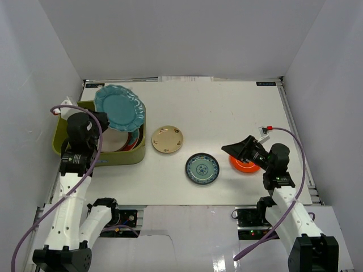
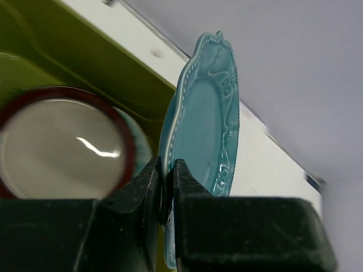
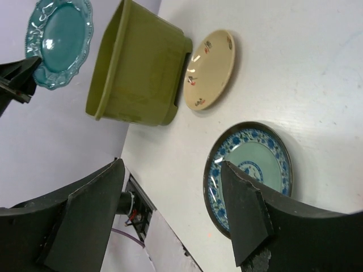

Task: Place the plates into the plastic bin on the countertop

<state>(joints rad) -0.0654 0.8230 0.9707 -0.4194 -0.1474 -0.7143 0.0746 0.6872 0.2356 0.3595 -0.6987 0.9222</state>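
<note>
Left gripper (image 2: pixel 167 170) pinches teal plate (image 2: pixel 204 130) by rim, held over bin (image 1: pixel 119 157) at countertop's (image 1: pixel 227 107) 9 o'clock. Right gripper (image 3: pixel 170 167) spread wide, empty, above orange plate (image 1: pixel 243 166) at 4 o'clock.

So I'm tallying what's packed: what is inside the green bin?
A maroon-rimmed cream plate lies on top, with edges of other plates peeking from beneath it. How many lie under it is hidden, and the scalloped teal plate held above covers part of the bin.
</note>
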